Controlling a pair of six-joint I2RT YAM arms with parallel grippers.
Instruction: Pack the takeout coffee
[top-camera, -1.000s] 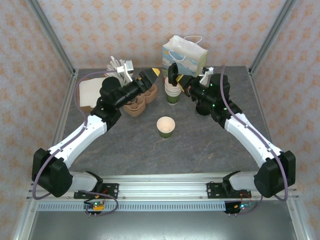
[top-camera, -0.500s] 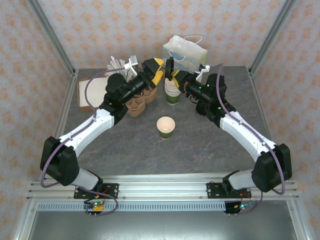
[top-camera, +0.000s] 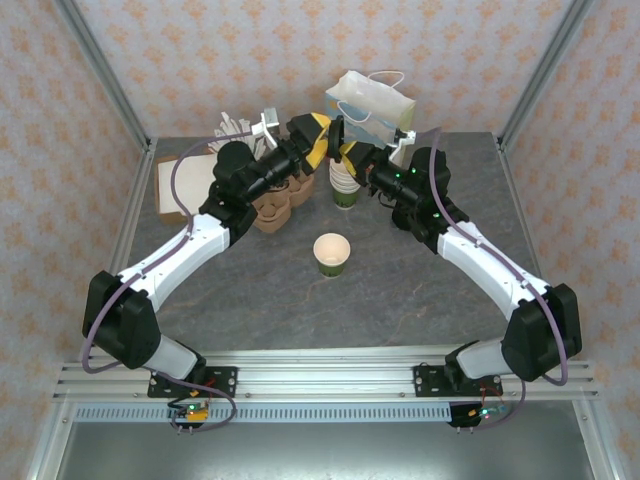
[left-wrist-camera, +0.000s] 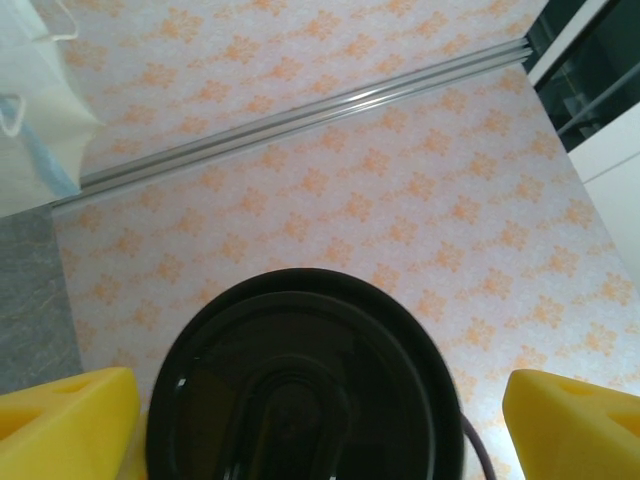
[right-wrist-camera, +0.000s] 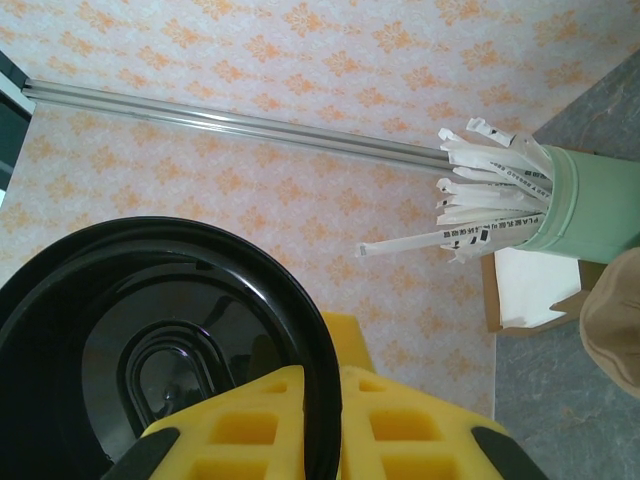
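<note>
Near the stack of cups (top-camera: 345, 186) at the back of the table (top-camera: 420, 290), the right gripper (right-wrist-camera: 322, 400) pinches a black lid (right-wrist-camera: 130, 330) by its rim, the left gripper (left-wrist-camera: 320, 425) is spread wide around it, and the lidless paper cup (top-camera: 331, 254) stands alone mid-table.

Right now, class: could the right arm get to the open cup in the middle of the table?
Probably yes. The cup stands alone on the table, closer to the robot than the right gripper is, with nothing between. That gripper is shut on a black lid, though.
</note>
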